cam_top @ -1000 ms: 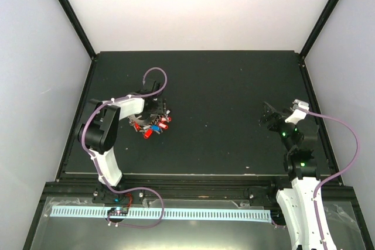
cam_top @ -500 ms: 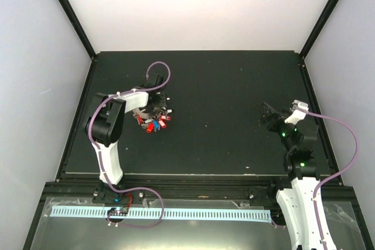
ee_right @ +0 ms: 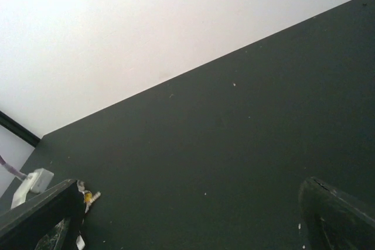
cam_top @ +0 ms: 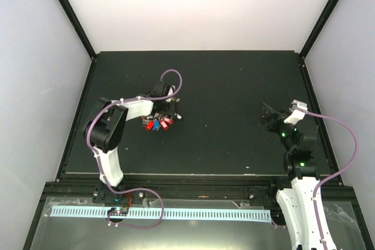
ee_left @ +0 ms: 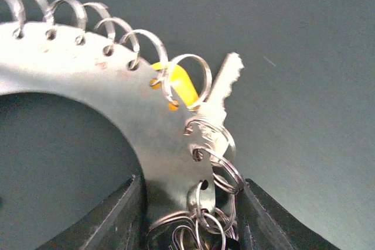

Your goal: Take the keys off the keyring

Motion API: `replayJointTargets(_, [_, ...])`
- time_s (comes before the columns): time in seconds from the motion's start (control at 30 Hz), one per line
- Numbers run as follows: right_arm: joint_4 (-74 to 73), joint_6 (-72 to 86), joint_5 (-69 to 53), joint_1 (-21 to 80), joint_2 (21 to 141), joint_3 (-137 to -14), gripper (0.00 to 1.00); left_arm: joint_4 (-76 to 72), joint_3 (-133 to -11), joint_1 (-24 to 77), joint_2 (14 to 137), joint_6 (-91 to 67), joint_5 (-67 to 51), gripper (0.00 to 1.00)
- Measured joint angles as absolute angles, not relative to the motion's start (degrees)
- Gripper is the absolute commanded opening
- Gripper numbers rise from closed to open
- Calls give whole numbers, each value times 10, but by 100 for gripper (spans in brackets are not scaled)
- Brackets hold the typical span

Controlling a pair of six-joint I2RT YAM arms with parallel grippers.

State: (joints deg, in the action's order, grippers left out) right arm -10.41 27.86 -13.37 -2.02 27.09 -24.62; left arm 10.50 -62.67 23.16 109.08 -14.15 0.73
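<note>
The keyring (ee_left: 117,86) is a flat silvery curved band with holes along its edge, and small wire rings (ee_left: 225,171) are threaded through them. A silver key (ee_left: 225,83) and an orange key head (ee_left: 179,83) hang from it. My left gripper (ee_left: 193,221) is shut on the band's end and its cluster of rings. In the top view the left gripper (cam_top: 167,106) sits over the bunch, with red and blue key heads (cam_top: 158,124) fanned out in front. My right gripper (cam_top: 270,115) is open and empty at the right, far from the keys.
The black mat (cam_top: 234,86) lies between white walls, with black corner posts at the back. In the right wrist view only bare mat (ee_right: 234,144) lies between the fingers, and a bit of the key bunch (ee_right: 88,196) shows at far left.
My left gripper has swung to the right and turned, dragging the key bunch a little to the right. The right arm has not moved.
</note>
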Motion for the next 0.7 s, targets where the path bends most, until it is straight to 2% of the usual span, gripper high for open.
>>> replayJointTargets(0.23, [-103, 287, -156, -20, 282, -246, 100, 79, -510, 296, 986, -94, -81, 50])
replayJointTargets(0.4, [-90, 292, -172, -20, 296, -237, 100, 77, -462, 352, 915, -70, -107, 64])
replayJointTargets(0.47, [-88, 295, -177, -20, 304, -235, 100, 82, -455, 368, 895, -68, -96, 65])
replayJointTargets(0.57, [-81, 300, -184, -20, 312, -232, 100, 110, -462, 383, 884, -84, -37, 63])
replayJointTargets(0.7, [-76, 304, -188, -20, 315, -228, 100, 141, -481, 392, 885, -115, 46, 53])
